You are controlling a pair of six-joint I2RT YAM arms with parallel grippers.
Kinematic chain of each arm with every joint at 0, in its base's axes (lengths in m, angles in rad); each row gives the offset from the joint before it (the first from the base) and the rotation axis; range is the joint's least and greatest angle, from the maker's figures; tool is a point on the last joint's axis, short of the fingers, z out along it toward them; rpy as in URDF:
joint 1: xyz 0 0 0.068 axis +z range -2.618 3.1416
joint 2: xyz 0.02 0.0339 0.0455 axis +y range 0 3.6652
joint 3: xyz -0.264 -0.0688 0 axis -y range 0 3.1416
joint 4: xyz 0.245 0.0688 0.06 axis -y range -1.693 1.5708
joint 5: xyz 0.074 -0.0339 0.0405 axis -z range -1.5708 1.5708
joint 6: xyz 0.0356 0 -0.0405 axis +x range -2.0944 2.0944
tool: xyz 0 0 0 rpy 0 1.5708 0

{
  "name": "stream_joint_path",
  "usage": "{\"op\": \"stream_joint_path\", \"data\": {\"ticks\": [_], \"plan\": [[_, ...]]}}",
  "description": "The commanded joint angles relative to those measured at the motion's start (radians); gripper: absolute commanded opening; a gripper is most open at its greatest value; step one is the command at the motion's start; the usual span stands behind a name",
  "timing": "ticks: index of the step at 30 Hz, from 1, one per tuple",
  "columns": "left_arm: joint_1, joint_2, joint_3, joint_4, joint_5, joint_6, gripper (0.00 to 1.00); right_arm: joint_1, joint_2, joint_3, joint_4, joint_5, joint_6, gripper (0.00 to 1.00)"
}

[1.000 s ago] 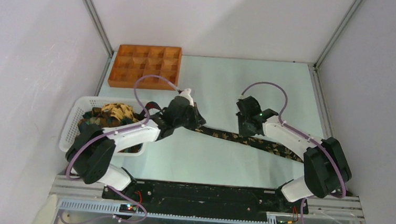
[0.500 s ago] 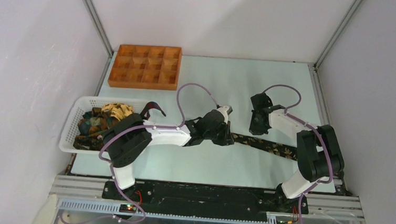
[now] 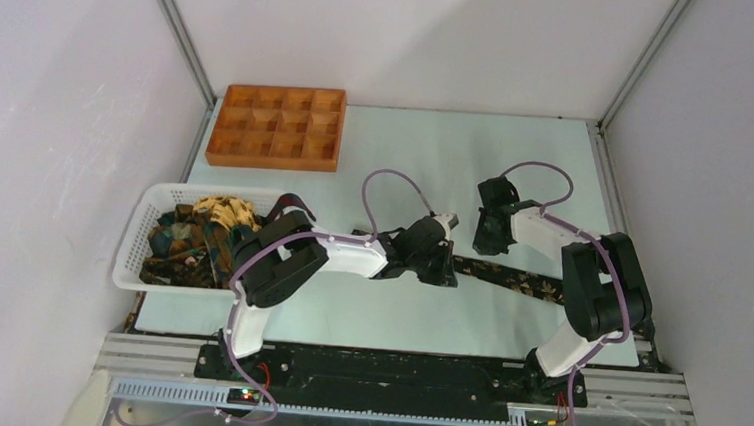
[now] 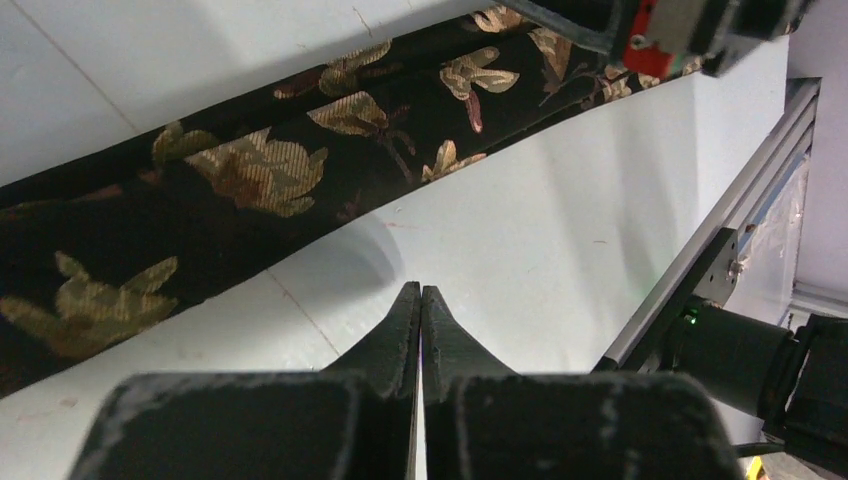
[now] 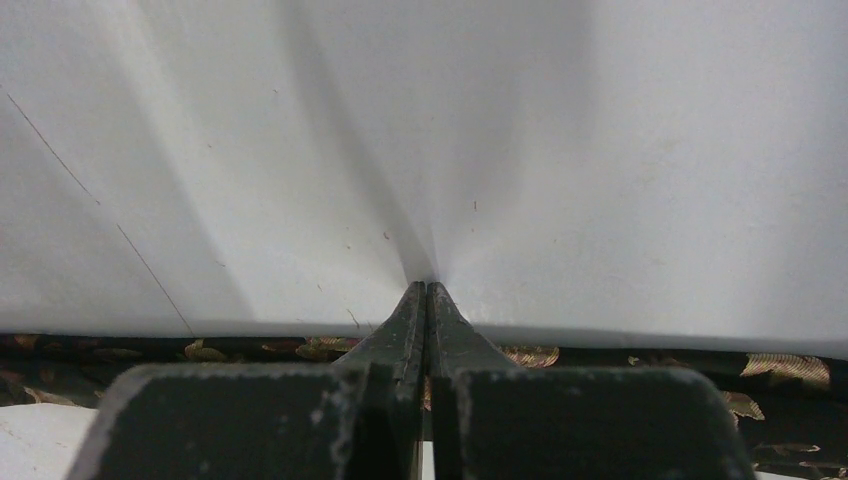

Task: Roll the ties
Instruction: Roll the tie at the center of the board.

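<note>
One dark leafy tie lies stretched flat on the white surface, and more ties are heaped in a mesh basket at left. Left fingers and right fingers, both pressed together and empty, sit at the flat tie's edges.

Pale matte desk. Orange compartment tray in the far left corner. White mesh basket on the left edge, near the tray. One tie flat, stretched centre to right.
</note>
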State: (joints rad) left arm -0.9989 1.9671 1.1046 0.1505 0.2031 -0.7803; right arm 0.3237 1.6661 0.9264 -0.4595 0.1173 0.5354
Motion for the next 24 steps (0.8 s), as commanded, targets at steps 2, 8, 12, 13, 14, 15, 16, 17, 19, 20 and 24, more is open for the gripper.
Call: {"op": "stream_joint_path", "data": {"ticks": [2,8,12,13,14,15,16,17,19,20,24], "plan": [[-0.003,0.053,0.074,0.013,0.016,-0.043,0.0,-0.006,0.009,-0.019,0.02,-0.013,0.019,0.0],[-0.003,0.096,0.123,-0.015,-0.017,-0.06,0.0,-0.005,-0.011,-0.04,0.007,-0.03,0.018,0.0],[-0.004,0.124,0.174,-0.05,-0.049,-0.06,0.0,-0.005,-0.032,-0.06,-0.001,-0.039,0.023,0.0],[-0.004,0.13,0.179,-0.062,-0.064,-0.059,0.0,-0.005,-0.035,-0.066,-0.002,-0.038,0.024,0.0],[-0.005,0.134,0.186,-0.072,-0.079,-0.059,0.0,-0.005,-0.042,-0.069,-0.004,-0.038,0.025,0.0],[-0.005,0.137,0.189,-0.078,-0.088,-0.059,0.0,-0.005,-0.049,-0.074,-0.005,-0.041,0.026,0.0],[-0.004,0.143,0.196,-0.087,-0.101,-0.059,0.0,-0.005,-0.051,-0.078,-0.008,-0.042,0.025,0.0],[-0.004,0.145,0.2,-0.091,-0.107,-0.059,0.0,-0.004,-0.056,-0.079,-0.01,-0.043,0.026,0.0],[-0.005,0.15,0.208,-0.096,-0.112,-0.059,0.0,-0.003,-0.063,-0.083,-0.013,-0.044,0.026,0.0],[-0.005,0.152,0.212,-0.098,-0.112,-0.059,0.0,-0.004,-0.065,-0.087,-0.015,-0.044,0.026,0.0],[-0.004,0.156,0.219,-0.101,-0.116,-0.06,0.0,-0.004,-0.073,-0.094,-0.018,-0.046,0.025,0.0]]}}
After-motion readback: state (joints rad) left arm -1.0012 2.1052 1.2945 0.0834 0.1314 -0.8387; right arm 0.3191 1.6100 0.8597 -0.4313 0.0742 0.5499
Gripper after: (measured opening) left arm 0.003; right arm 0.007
